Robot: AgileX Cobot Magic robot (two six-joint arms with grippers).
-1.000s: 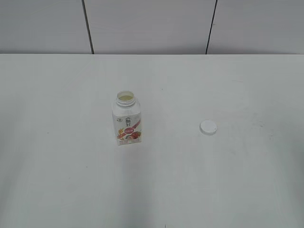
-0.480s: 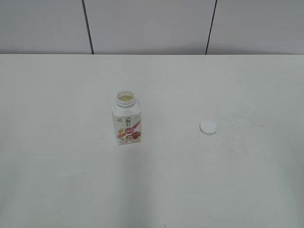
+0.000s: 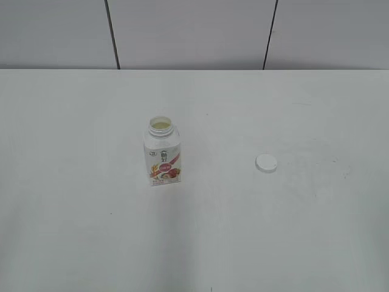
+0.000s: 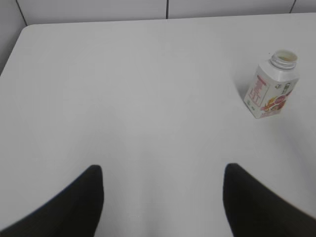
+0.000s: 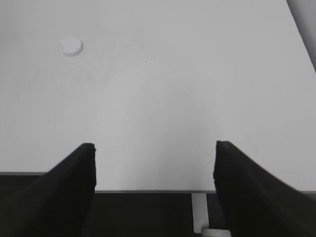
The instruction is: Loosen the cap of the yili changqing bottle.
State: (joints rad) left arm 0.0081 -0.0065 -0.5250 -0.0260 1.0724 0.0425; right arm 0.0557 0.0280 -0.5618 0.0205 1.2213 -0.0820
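Cap point(image 3: 266, 162) is off already, lying flat on the counter point(image 3: 292, 231), well apart to the right of the yili changqing bottle point(image 3: 163, 152). Bottle stands upright with its neck open; pale contents show inside. Left pincer point(image 4: 163, 197) and right pincer point(image 5: 154, 182) are both spread wide, empty, pulled back near the counter's front edge. Task looks done. Main risk: any arm sweep that clips the uncapped bottle would tip it and spill it.

White table point(image 3: 91, 231) before a grey panelled wall point(image 3: 188, 30).
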